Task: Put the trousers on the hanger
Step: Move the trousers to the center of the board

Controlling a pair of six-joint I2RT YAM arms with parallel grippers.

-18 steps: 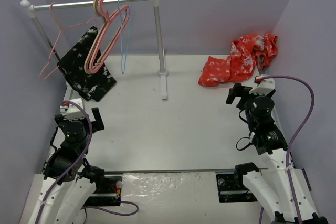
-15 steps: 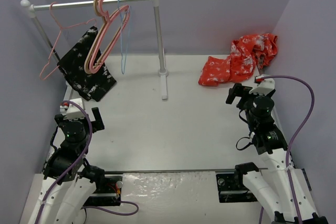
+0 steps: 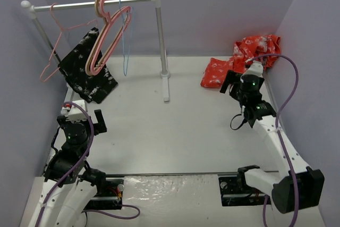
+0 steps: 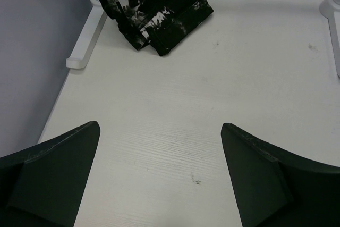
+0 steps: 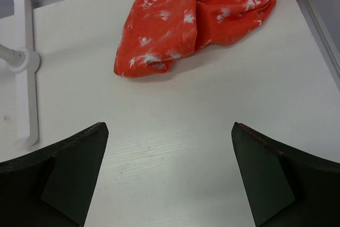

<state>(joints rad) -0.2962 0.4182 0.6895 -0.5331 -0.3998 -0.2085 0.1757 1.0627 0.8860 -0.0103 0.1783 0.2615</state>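
top view: a white wood-grain table (image 3: 175, 131) is boxed in by pale lilac-grey walls (image 3: 223, 9). at the far left stands a white clothes rack with a silver bar (image 3: 95, 2). on the bar hang a thin light-blue wire hanger (image 3: 125, 51), a thin pink wire hanger (image 3: 56, 41), thicker pink and beige hangers (image 3: 103, 41) and a black white-speckled garment (image 3: 87, 73). the red-orange white-speckled trousers (image 3: 256, 45) lie crumpled in the far right corner, well apart from the blue hanger. the left gripper (image 3: 87, 112) hovers at the near left and the right gripper (image 3: 232, 81) just beside the trousers' near edge

left wrist view: the left gripper (image 4: 160, 126) has its dark jaws spread wide with nothing between them, over bare table (image 4: 175, 94). the black garment's hem (image 4: 159, 9) rests on the table ahead, beside a white rack foot (image 4: 85, 41)

right wrist view: the right gripper (image 5: 170, 126) is likewise spread wide and empty. the trousers (image 5: 191, 19) lie bunched on the table ahead, untouched. the rack's other white foot (image 5: 24, 78) sits at the left
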